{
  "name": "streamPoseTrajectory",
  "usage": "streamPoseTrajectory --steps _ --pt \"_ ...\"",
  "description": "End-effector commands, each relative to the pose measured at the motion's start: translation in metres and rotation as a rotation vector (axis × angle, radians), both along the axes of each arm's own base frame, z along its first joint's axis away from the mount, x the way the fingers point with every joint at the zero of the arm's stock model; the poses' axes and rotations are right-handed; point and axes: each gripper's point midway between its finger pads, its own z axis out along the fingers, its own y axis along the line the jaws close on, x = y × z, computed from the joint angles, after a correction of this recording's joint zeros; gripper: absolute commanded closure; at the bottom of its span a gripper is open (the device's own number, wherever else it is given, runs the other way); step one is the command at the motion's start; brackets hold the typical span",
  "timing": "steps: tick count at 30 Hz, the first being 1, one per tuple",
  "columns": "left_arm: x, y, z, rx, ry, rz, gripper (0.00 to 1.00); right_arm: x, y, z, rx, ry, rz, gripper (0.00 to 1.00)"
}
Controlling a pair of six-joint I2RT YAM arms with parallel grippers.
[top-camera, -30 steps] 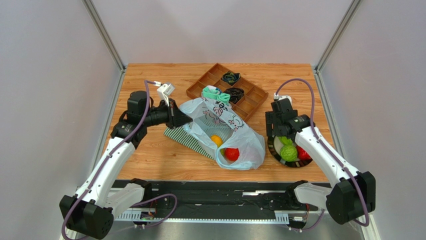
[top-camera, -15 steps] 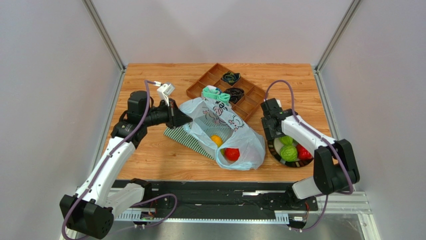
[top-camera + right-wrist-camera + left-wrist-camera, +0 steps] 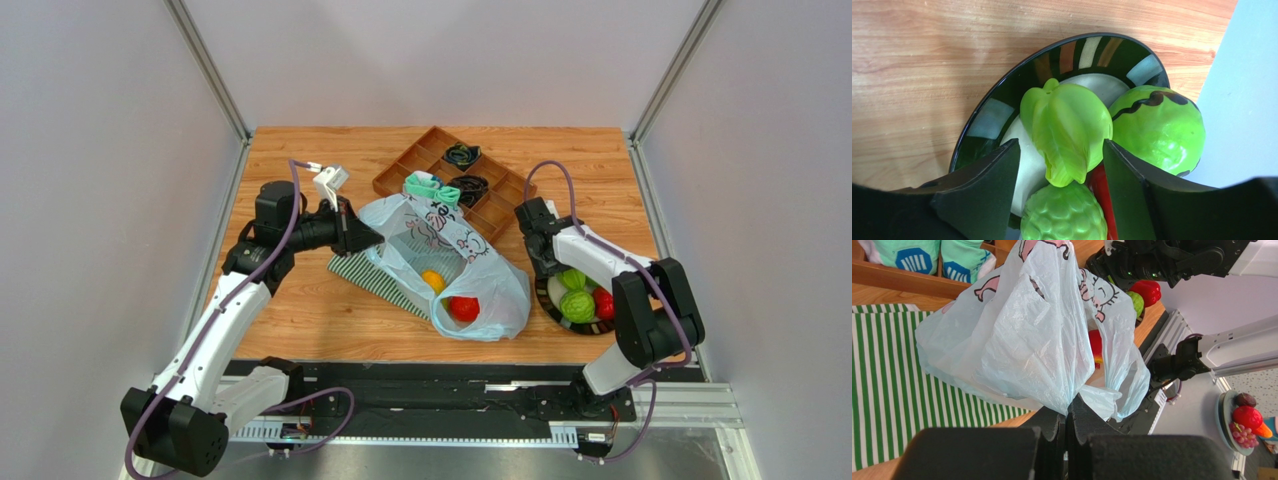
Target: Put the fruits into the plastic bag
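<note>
The pale-blue plastic bag (image 3: 455, 258) lies mid-table on a striped cloth. My left gripper (image 3: 364, 238) is shut on the bag's edge (image 3: 1070, 405) and holds its mouth up. Inside the bag are a yellow-orange fruit (image 3: 432, 281) and a red fruit (image 3: 463, 307); the red one also shows through the bag in the left wrist view (image 3: 1095, 342). My right gripper (image 3: 1061, 145) is open, its fingers on either side of a ribbed green fruit (image 3: 1067, 127) on the plate (image 3: 997, 110). A striped green fruit (image 3: 1157, 130), a bumpy green fruit (image 3: 1062, 215) and a red fruit (image 3: 1099, 197) lie beside it.
The green-and-white striped cloth (image 3: 365, 272) lies under the bag. A brown wooden compartment tray (image 3: 490, 205) at the back holds teal socks (image 3: 432, 189) and black cords. The dark plate (image 3: 549, 300) sits near the table's right front edge.
My right arm has folded its elbow in and its gripper has turned and come down over the plate's far side. The left arm and the bag have not moved.
</note>
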Motion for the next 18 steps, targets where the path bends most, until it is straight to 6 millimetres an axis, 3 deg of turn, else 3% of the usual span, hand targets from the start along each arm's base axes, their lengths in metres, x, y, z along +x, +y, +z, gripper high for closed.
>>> streamPoseTrajectory --steps 1,8,18 --pt "0.003 0.001 0.008 0.001 -0.044 -0.008 1.00 0.018 -0.004 0.009 -0.031 -0.068 -0.011 0.36" --pt "0.003 0.002 0.009 -0.001 -0.044 -0.005 1.00 0.016 -0.006 0.002 -0.058 -0.041 -0.015 0.43" --pt "0.003 0.003 0.010 -0.003 -0.047 -0.004 1.00 0.015 0.006 0.012 -0.021 -0.074 0.010 0.66"
